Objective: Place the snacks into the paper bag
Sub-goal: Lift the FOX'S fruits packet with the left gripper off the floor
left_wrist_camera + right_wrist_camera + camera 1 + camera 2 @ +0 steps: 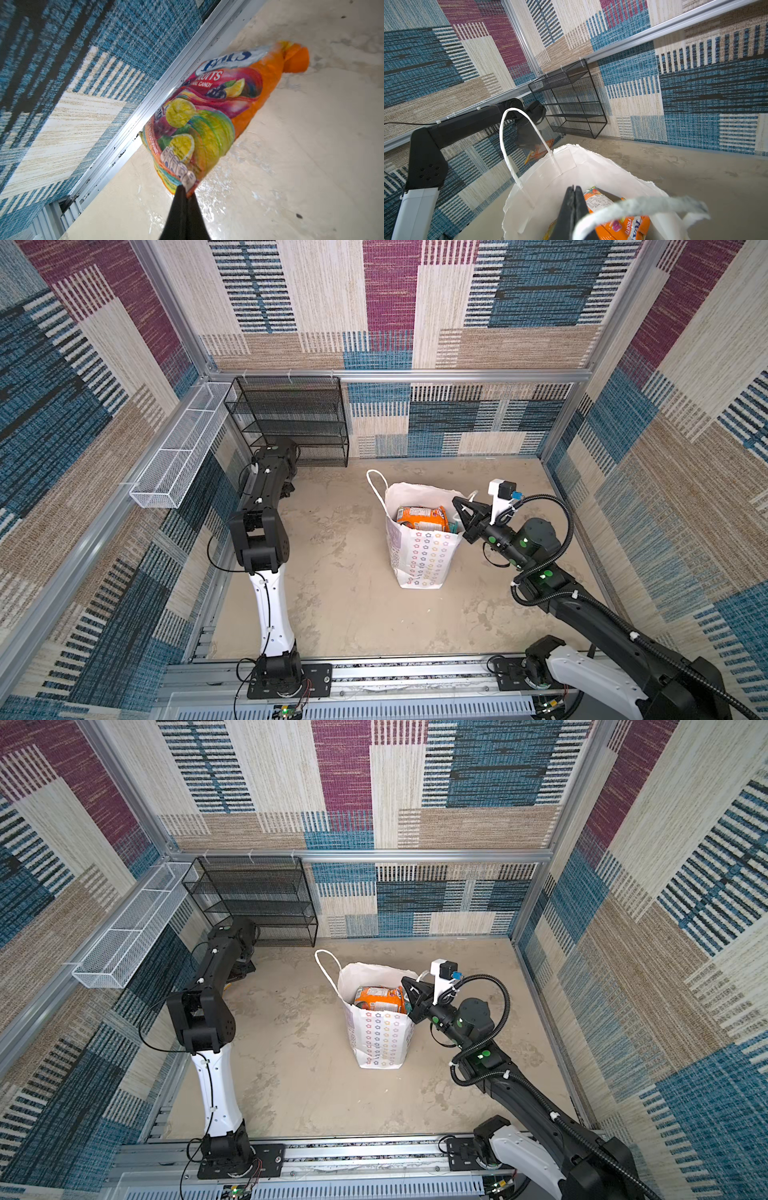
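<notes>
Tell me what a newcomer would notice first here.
The star-printed white paper bag standing mid-floor, with orange candy pouches showing in its open top and the shut right gripper over its mouth. Then, near the black mesh rack, the left gripper pinching an edge of an orange fruits candy pouch.

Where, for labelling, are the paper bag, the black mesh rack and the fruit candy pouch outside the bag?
paper bag (424, 560): in a top view, star-printed front wall.
black mesh rack (297, 412): in a top view, upper shelf.
fruit candy pouch (207, 116): left wrist view, printed front.
</notes>
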You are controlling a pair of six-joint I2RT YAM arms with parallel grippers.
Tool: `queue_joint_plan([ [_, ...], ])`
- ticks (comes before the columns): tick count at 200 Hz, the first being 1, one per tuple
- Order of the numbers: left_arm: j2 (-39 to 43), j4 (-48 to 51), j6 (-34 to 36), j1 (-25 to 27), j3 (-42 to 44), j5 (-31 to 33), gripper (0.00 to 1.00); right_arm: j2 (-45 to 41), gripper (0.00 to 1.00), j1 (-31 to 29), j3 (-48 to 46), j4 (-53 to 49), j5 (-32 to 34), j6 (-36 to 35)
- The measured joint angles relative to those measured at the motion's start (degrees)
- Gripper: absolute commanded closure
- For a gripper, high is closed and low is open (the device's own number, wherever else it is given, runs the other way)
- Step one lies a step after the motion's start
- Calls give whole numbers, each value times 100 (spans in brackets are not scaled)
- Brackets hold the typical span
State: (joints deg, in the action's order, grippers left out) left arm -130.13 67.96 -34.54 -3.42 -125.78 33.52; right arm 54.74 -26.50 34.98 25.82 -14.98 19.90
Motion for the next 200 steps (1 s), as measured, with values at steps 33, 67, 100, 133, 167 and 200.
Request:
queue_joint_plan([
  [33, 393, -4, -22, 232, 155, -236, 100, -7, 94, 0, 0, 4, 0, 0],
  [67, 957, -37, -109, 564, 573, -640, 100, -9, 94, -2, 0, 0, 0, 0],
  [100, 1432, -175, -127, 1093, 719, -861, 100, -44, 94, -4, 0, 2, 0, 0],
  [133, 1928, -280, -144, 1639, 1084, -1119, 100, -44, 94, -4, 0, 0, 0, 2],
  [167, 2656, -485, -146, 2146, 1611, -1257, 100, -103, 94, -7, 0, -2, 0, 4],
  [200, 3427, -570, -144, 2367, 2020, -1486, 100, -125, 94, -11, 0, -2, 0, 26],
])
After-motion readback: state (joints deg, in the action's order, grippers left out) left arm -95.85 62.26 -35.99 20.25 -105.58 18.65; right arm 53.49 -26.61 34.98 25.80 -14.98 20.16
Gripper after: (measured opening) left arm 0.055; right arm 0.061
